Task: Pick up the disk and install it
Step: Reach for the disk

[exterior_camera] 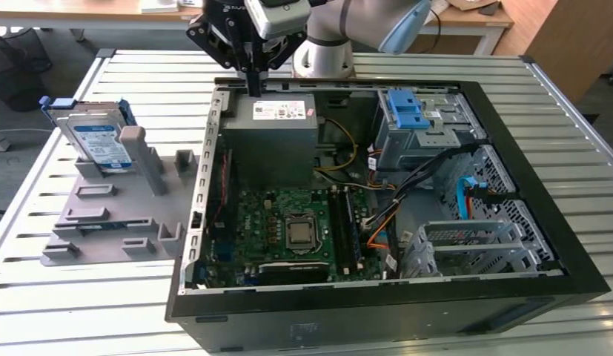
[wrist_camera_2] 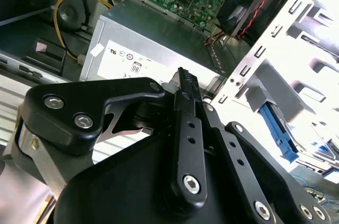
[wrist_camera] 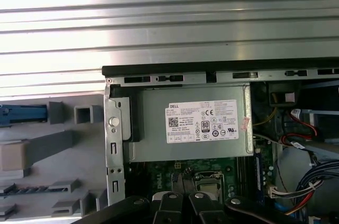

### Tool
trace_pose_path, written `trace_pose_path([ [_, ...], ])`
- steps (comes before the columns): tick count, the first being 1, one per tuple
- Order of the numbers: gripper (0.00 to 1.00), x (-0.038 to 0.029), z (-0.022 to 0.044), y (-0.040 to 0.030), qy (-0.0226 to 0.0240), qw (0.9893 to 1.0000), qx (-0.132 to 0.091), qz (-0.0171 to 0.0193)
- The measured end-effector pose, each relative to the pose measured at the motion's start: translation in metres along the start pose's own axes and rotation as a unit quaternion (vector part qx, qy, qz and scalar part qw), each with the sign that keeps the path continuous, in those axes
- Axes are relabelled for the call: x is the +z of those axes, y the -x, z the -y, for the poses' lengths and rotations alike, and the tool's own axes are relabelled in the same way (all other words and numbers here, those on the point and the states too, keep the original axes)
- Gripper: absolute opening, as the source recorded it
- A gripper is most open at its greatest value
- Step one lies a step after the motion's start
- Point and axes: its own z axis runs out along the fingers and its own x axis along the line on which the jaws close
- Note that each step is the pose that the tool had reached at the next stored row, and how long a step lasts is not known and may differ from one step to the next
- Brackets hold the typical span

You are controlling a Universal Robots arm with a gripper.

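Note:
The disk [exterior_camera: 95, 139], silver with a white-and-blue label and blue rails, stands on edge in a grey holder [exterior_camera: 108, 215] at the exterior view's left, outside the computer case [exterior_camera: 385, 304]. Its blue rail [wrist_camera: 24, 114] shows in the first wrist view. My gripper [exterior_camera: 255, 89] hangs over the case's far wall, above the grey power-supply box [exterior_camera: 271, 141], well to the right of the disk in the exterior view. Its fingers are pressed together with nothing between them. In the second wrist view the gripper [wrist_camera_2: 183, 75] points at that box [wrist_camera_2: 159, 54].
The open case holds a green motherboard [exterior_camera: 286, 230], cables, a blue latch on a grey cage [exterior_camera: 415, 119] and a perforated metal cage [exterior_camera: 469, 245]. The grey holder has several upright pegs. Everything rests on a slatted metal table [exterior_camera: 49, 304]. The arm's base [exterior_camera: 326, 52] stands behind the case.

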Motion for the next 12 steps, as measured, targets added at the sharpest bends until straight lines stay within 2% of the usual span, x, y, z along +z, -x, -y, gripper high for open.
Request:
trace_pose_path([
  [12, 0.11, -0.0001, 0.0002, -0.0033, 0.0, 1.0, 0.0, 0.0],
])
